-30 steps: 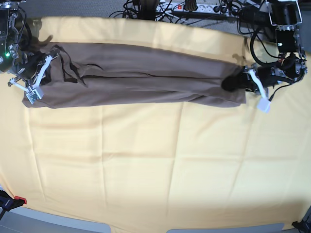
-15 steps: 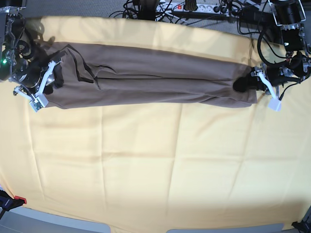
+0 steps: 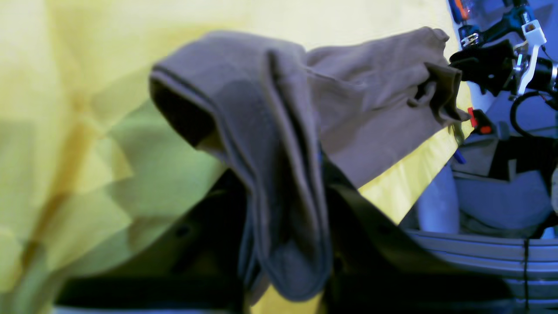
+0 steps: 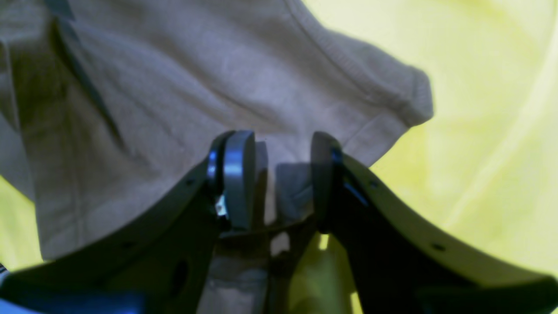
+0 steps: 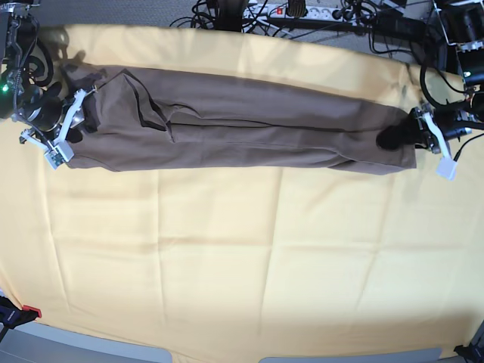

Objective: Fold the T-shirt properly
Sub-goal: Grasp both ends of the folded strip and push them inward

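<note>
**T-shirt stretched long between your two grippers**

In the base view, the T-shirt (image 5: 249, 128) lies as a long, narrow taupe band across the far part of the pale yellow cloth (image 5: 242, 257), folded lengthwise with creases running along it.

Your left gripper (image 5: 401, 136), at the right end of the band in that view, is pinched tight on the T-shirt's end. From its wrist camera you see the fabric (image 3: 279, 174) bunched and draped over the dark fingers, hanging in thick folds, with the far length stretching away toward the other arm.

Your right gripper (image 4: 277, 183), at the band's left end, has its jaws parted with a visible gap. A fold of the T-shirt (image 4: 196, 87) sits between the pads (image 4: 237, 174), which do not press on it. A ribbed hem edge shows just beyond.

Cables and a power strip (image 5: 302, 11) lie past the cloth's far edge.
</note>
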You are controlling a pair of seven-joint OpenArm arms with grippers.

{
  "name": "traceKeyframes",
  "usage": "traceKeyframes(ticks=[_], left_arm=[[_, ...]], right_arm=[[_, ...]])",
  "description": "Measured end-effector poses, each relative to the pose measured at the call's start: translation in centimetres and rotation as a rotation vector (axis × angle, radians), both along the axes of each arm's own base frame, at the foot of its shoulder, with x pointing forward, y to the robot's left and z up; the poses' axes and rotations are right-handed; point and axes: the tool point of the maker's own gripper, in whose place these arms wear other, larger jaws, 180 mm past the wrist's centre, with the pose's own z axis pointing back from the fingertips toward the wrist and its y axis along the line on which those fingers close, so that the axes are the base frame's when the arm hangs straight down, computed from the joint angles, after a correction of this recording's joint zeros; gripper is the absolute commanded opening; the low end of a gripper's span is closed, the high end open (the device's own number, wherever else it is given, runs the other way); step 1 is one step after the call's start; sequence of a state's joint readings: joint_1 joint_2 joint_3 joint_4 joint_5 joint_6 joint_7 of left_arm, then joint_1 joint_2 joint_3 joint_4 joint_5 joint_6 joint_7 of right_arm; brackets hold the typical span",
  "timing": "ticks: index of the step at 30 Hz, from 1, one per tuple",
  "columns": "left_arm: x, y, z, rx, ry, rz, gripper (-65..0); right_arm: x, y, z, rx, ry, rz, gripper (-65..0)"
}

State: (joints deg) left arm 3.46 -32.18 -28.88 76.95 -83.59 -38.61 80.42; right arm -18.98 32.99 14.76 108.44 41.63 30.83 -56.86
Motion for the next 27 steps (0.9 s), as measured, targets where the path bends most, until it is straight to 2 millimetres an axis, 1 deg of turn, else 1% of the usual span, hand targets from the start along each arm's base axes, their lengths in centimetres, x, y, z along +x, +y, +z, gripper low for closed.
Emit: traceKeyframes(ticks=[2,3,6,7,11,14,17,22,24,27], left_arm=[[0.0,-0.3,-0.1,-0.012,0.000,0.001,-65.0],[0.0,-0.5,-0.2,-0.017,0.000,0.002,-65.0],[0.0,-0.9,-0.3,-0.030,-0.002,0.002,-65.0],[0.1,-1.1,-0.3,-0.035,-0.004,0.003,-65.0],[0.3,-1.5,-0.2,-0.051,-0.005,0.007,-65.0],[0.6,-1.4,-0.1,-0.055,0.004,0.015,-65.0],[1.4,-1.6,0.8,-0.055,-0.021,0.015,-65.0],[1.7,-2.7,2.9,-0.015,-0.098,-0.036,-65.0],[1.8,-3.7,3.9,-0.008,-0.141,-0.060,-65.0],[1.8,-5.8,4.9,-0.035,-0.195,-0.086,-65.0]], right_arm=[[-0.2,0.2,-0.1,0.005,-0.012,0.012,-62.2],[-0.3,0.2,-0.2,0.002,-0.017,0.011,-65.0],[0.0,0.1,-0.6,-0.008,-0.052,-0.005,-65.0],[0.0,0.2,-1.0,-0.001,-0.056,-0.009,-65.0],[-0.9,1.6,-3.2,0.064,-0.018,-0.014,-65.0],[-1.3,1.5,-4.3,0.074,0.003,-0.024,-65.0],[-1.4,1.5,-4.4,0.077,0.008,-0.027,-65.0],[-1.4,1.5,-4.4,0.076,0.008,-0.027,-65.0],[-1.4,1.5,-4.4,0.076,0.008,-0.027,-65.0],[-1.4,1.5,-4.4,0.076,0.008,-0.027,-65.0]])
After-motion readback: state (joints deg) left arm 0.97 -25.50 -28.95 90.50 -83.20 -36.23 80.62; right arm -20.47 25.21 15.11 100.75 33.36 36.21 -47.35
